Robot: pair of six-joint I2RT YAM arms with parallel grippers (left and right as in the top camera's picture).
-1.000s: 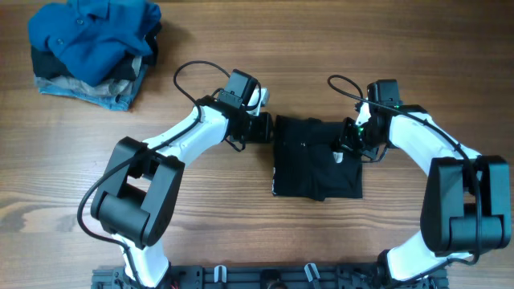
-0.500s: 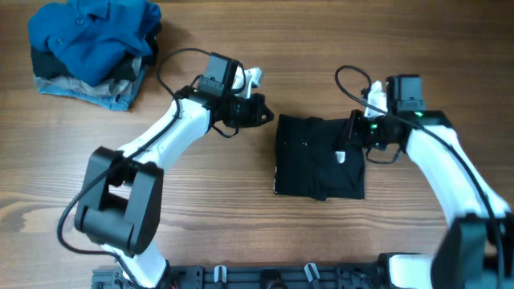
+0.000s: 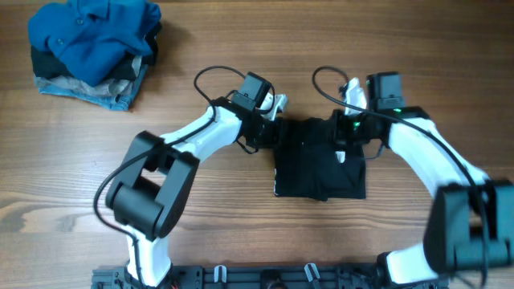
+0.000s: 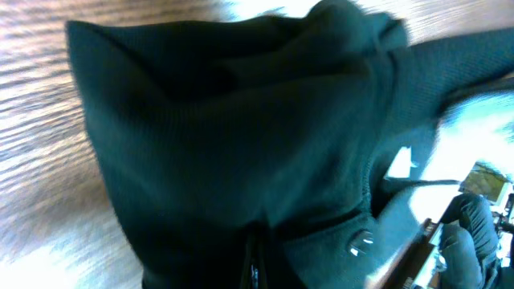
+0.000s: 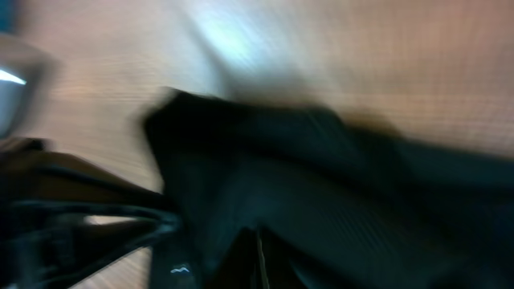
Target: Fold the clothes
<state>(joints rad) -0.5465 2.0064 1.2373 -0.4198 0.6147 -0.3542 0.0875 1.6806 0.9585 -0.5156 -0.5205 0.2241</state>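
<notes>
The clothes, a black T-shirt (image 3: 317, 172), lie folded into a rough rectangle at the table's middle, with a small white label (image 3: 339, 158) near the right side. My left gripper (image 3: 277, 131) is at the shirt's upper left corner, and in the left wrist view its shut tips (image 4: 255, 269) sit against bunched black fabric (image 4: 225, 120). My right gripper (image 3: 344, 138) moves over the shirt's upper right part. Blurred dark cloth (image 5: 337, 185) fills the right wrist view, and the shut jaws (image 5: 259, 257) show no fabric between them.
A pile of other garments lies at the far left corner, with a bright blue shirt (image 3: 92, 36) on top of a grey-blue denim piece (image 3: 88, 92). A black rail (image 3: 265, 277) runs along the table's near edge. Bare wood surrounds the shirt.
The left gripper swung up and left off the shirt, shut, then came back to its upper left corner. The right gripper drew right, then returned left over the shirt's top.
</notes>
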